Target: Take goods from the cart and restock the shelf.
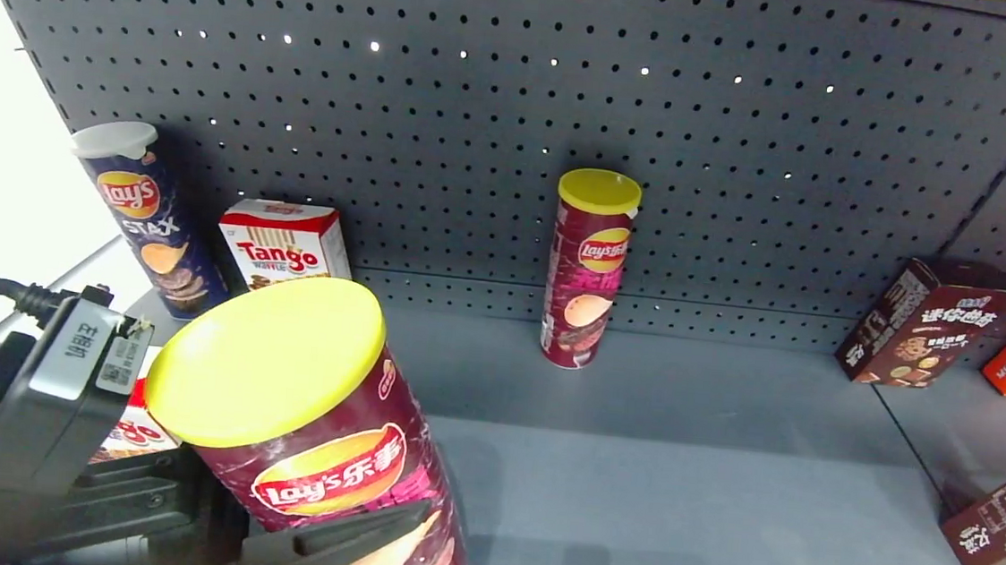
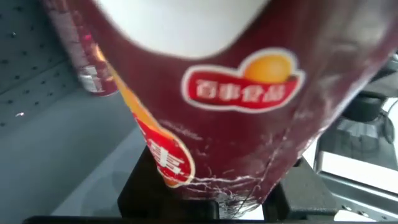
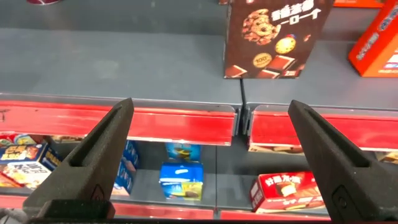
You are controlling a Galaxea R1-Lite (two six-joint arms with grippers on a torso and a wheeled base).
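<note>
Left gripper (image 1: 313,528) is clamped on a maroon chip can (image 1: 319,448), one dark finger (image 1: 358,527) crossing the front of its lower body. The head view has the can tilted, yellow lid (image 1: 268,358) facing up, at the front left of the shelf board (image 1: 676,476). Whether its base touches the board, I cannot tell.

From the left wrist, the same can (image 2: 249,124) looms close, its label scuffed. A second maroon can (image 2: 90,68) stands off beyond it.

The head view places that second can (image 1: 589,267) upright against the pegboard (image 1: 482,92), mid-shelf and well apart from the held one. A blue can (image 1: 149,214) and a wafer box (image 1: 283,243) sit at the back left.

Right gripper (image 3: 214,162) is spread wide and holds nothing. It hangs in front of the red price rail (image 3: 180,121). Past the rail a brown cookie box (image 3: 273,34) stands beside an orange box (image 3: 379,37). Below the rail, blue packs (image 3: 182,180) sit on a lower shelf.
</note>
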